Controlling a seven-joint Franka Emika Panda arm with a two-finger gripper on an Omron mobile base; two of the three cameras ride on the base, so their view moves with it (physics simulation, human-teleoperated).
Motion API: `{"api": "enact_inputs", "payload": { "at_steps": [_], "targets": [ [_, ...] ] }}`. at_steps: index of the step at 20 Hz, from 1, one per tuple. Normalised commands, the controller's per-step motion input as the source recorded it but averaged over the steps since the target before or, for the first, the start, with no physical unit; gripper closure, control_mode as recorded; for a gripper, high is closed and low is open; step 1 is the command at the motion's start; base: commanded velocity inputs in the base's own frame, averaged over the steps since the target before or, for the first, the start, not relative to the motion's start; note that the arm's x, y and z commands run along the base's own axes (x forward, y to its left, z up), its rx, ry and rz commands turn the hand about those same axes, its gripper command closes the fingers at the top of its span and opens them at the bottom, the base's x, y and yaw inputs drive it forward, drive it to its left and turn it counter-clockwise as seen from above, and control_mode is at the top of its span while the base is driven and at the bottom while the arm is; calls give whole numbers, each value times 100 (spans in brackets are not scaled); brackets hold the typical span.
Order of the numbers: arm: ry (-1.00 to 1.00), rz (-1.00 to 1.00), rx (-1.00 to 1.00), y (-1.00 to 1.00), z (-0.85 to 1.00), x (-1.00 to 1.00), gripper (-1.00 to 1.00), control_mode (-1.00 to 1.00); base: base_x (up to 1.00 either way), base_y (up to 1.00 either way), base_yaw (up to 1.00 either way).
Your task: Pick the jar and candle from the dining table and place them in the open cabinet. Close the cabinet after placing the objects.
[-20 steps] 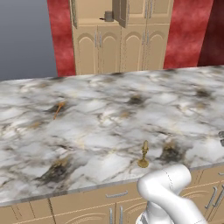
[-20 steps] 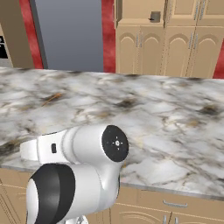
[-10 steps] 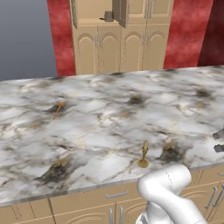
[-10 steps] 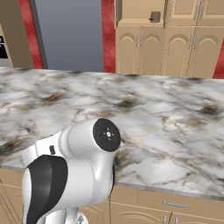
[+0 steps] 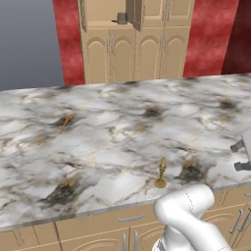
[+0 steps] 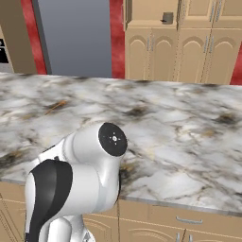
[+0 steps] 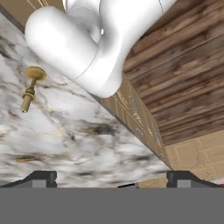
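Gripper (image 5: 242,156) open over dining table (image 5: 112,142) edge — candle (image 5: 161,173) apart

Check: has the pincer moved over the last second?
Yes. In the left base view the pincer, open, has come in from the right edge over the table, towards the unmoved candle.

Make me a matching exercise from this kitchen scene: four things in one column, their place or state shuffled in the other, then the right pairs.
Things:
1. candle
2. jar
3. thin orange stick
4. gripper

Places or states:
A. inside the open upper cabinet
B. fingers spread wide, at the right end of the dining table
C. upright near the table's front edge
D. lying flat on the marble, far left

Pairs: 1-C, 2-A, 3-D, 4-B
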Motion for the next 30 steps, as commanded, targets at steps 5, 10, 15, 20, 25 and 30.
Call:
{"api": "enact_inputs", "payload": {
  "at_steps": [5, 10, 15, 20, 25, 30],
  "targets": [
    [-17, 4, 0, 19, -42, 0, -100, -100, 0, 0, 0],
    [-11, 4, 0, 15, -56, 0, -100, -100, 0, 0, 0],
    [-15, 4, -1, 5, -60, 0, -100, -100, 0, 0, 0],
    [-20, 5, 0, 2, -58, 0, -100, -100, 0, 0, 0],
    [-32, 2, -4, 0, -62, 0, -100, -100, 0, 0, 0],
    [-35, 5, -1, 0, -51, 0, -100, -100, 0, 0, 0]
  ]
}}
